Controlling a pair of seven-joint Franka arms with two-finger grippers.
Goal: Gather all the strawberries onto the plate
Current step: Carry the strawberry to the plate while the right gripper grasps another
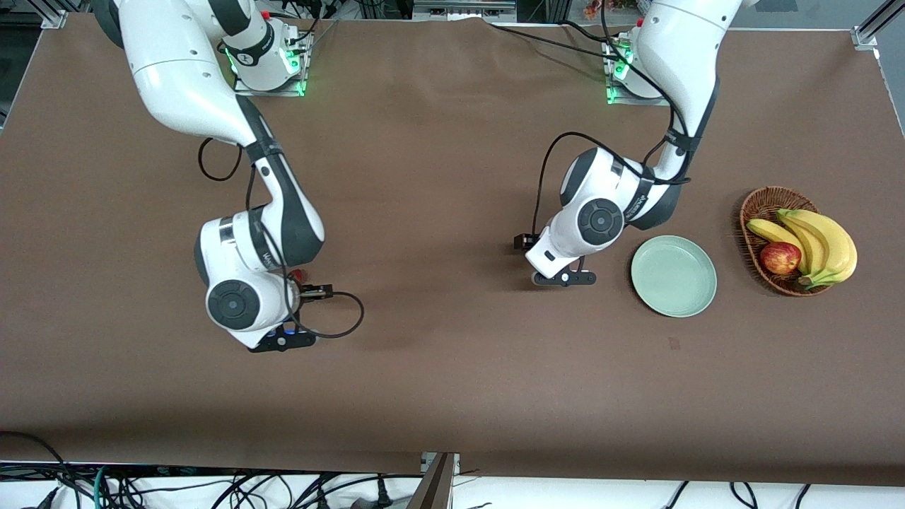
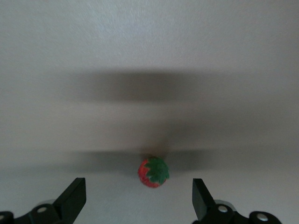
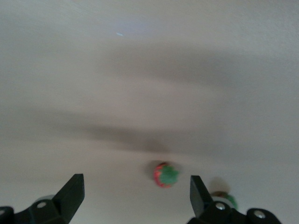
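Note:
The pale mint-green plate [image 1: 673, 276] lies empty toward the left arm's end of the table. My left gripper [image 1: 564, 278] hangs beside it, open; in the left wrist view [image 2: 138, 192] one strawberry [image 2: 153, 171] lies on the cloth just ahead of the gap between its fingers. My right gripper [image 1: 283, 341] is open toward the right arm's end; in the right wrist view [image 3: 135, 187] a strawberry [image 3: 166, 175] lies ahead of the gap, nearer one finger. Another strawberry [image 3: 226, 199] peeks from beside that finger. In the front view the arms hide the berries, except a red bit [image 1: 300, 272] by the right wrist.
A brown wicker basket [image 1: 760, 205] with bananas [image 1: 824, 240] and a red-yellow apple [image 1: 780, 257] stands beside the plate, at the left arm's end. A black cable loop [image 1: 346, 318] hangs from the right wrist over the brown cloth.

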